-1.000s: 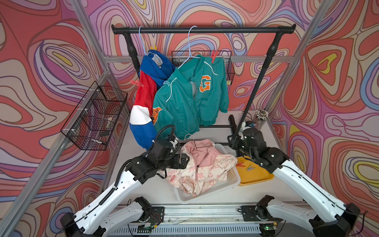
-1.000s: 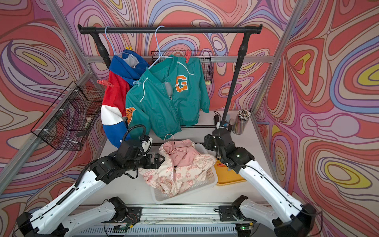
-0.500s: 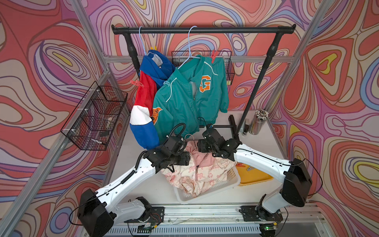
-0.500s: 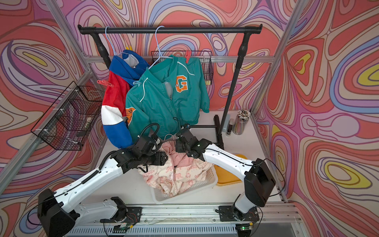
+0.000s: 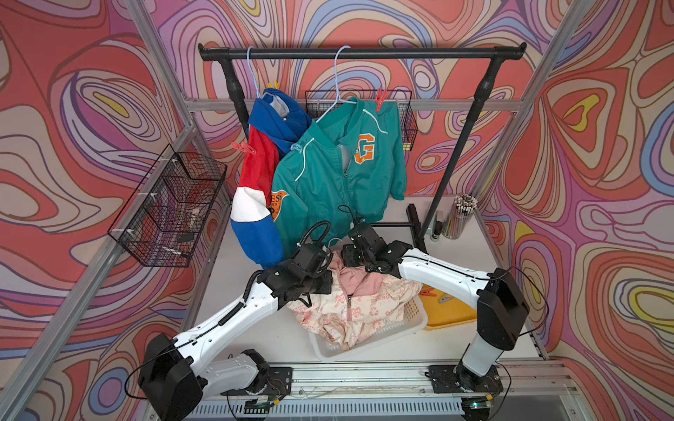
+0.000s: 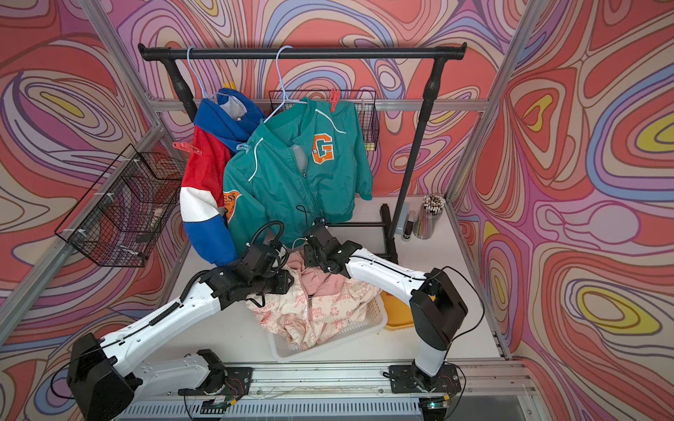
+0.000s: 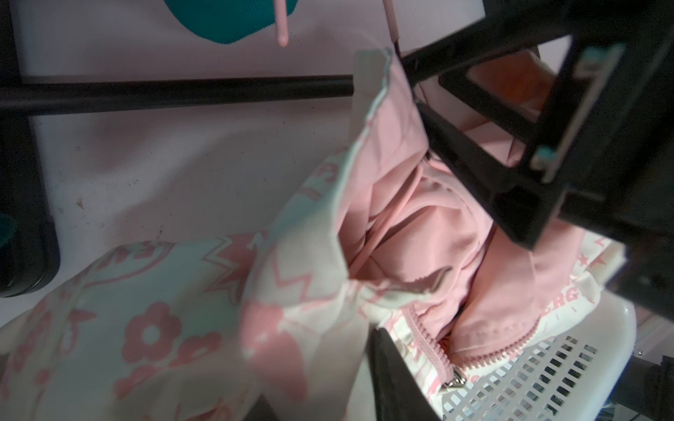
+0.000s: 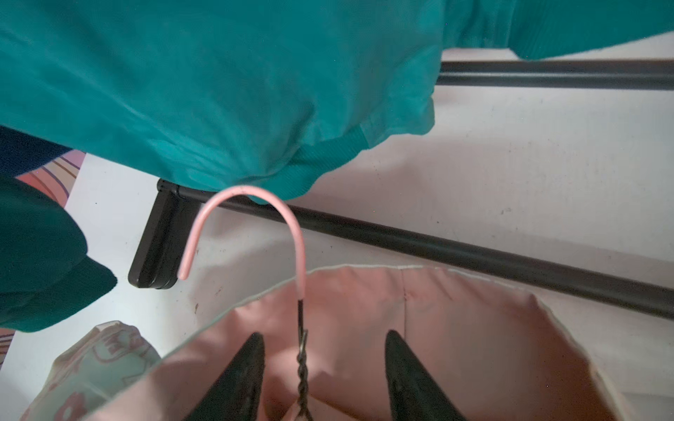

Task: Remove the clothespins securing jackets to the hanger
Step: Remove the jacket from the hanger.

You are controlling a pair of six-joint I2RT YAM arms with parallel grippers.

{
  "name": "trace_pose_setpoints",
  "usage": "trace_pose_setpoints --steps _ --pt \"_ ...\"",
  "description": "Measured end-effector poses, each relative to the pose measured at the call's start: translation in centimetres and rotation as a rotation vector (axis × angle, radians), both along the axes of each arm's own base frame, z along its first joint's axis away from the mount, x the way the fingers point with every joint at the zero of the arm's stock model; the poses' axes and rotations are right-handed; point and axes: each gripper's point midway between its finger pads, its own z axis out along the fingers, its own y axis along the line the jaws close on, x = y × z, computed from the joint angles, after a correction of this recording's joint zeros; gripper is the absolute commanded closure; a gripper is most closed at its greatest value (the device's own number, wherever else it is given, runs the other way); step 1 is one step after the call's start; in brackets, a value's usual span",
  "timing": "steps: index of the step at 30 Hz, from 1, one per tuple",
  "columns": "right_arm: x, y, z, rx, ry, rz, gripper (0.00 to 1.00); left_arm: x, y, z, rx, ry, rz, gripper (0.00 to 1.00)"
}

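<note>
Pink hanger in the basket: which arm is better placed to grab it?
Probably right: the right gripper straddles the pink hanger's neck, jaws apart; the left gripper sits at the pink jacket's fabric.

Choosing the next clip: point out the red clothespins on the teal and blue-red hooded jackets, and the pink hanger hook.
Red plastic clothespin on teal jacket (image 5: 381, 99): in a top view, mid-body.
Red plastic clothespin on blue-red hooded jacket (image 5: 243, 147): in a top view, mid-body.
Pink wire hanger hook (image 8: 301, 262): right wrist view, shank.

White table (image 5: 288, 342) carried a white basket (image 5: 386, 333) at ctr and a yellow tray (image 5: 448, 317) just beside it at 3 o'clock. Black rack base (image 5: 414, 222) stood at 12. Pencil cup (image 5: 457, 218) w/ small dark item (image 5: 437, 224) alongside sat at 1 o'clock.
</note>
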Motion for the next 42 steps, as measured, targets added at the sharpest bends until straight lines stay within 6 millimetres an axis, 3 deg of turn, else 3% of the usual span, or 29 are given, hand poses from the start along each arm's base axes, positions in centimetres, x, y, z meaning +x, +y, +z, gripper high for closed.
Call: trace_pose_setpoints --steps 7,15,19,22,24,26,28,34,36,42 --pt "0.0 0.0 -0.2 -0.005 0.003 0.004 0.66 0.0 0.0 0.0 -0.001 -0.001 0.000 0.85" --pt "-0.2 0.5 -2.2 -0.022 0.046 0.024 0.78 0.0 0.0 -0.2 -0.003 0.001 -0.001 0.87" --pt "-0.3 0.9 -2.2 -0.006 0.051 0.037 0.97 -0.1 -0.1 -0.2 -0.007 0.004 -0.002 0.90" --pt "-0.3 1.1 -1.9 0.005 0.049 0.046 1.00 -0.1 -0.1 -0.2 -0.010 0.005 0.001 0.90" --pt "-0.5 1.0 -1.3 0.012 0.039 0.047 1.00 -0.1 -0.1 0.0 -0.012 0.002 0.001 0.81" --pt "-0.8 0.5 -0.1 0.026 0.020 0.046 1.00 -0.3 0.0 0.3 -0.017 0.000 -0.002 0.78" --pt "-1.4 -0.1 2.0 0.047 -0.013 0.046 1.00 -0.5 0.0 1.3 -0.029 -0.009 -0.009 0.70" --pt "-3.0 -2.5 9.6 0.118 -0.154 0.032 1.00 -1.2 0.6 7.6 -0.098 -0.136 -0.033 0.28" --pt "-3.5 -3.4 11.5 0.127 -0.193 0.019 1.00 -1.7 1.1 9.6 -0.116 -0.175 -0.036 0.20" --pt "-4.9 -4.6 13.1 0.087 -0.243 0.002 1.00 -3.0 1.7 13.3 -0.161 -0.221 -0.062 0.02"
